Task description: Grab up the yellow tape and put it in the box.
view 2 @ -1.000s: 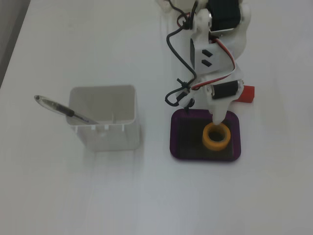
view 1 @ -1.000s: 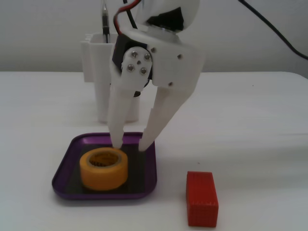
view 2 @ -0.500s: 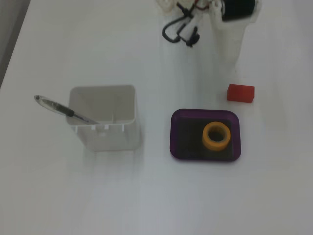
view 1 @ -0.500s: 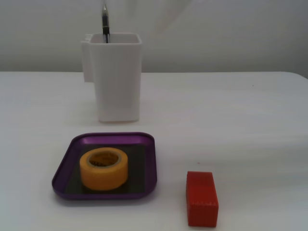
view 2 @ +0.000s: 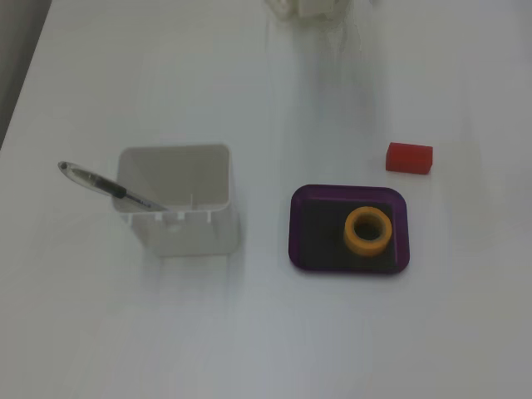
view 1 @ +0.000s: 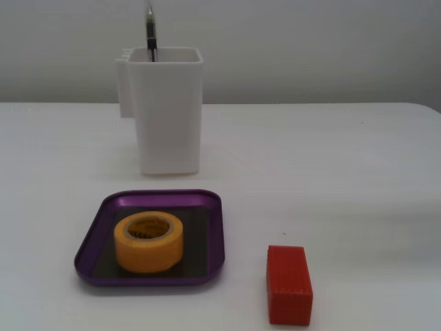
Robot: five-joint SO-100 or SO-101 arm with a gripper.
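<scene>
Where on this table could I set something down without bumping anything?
Bare table spreads below the white container and the purple tray in the view from above, and left of the container. It is tighter between tray and red block. The tray is taken by the yellow tape.

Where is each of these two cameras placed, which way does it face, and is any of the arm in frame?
A fixed view: above table height, angled down past the box holding the yellow tape toward the white container; no arm shows.
A fixed view: high above, looking down; maybe the arm's base.
Shared: tape, box, container, pen, red block.
</scene>
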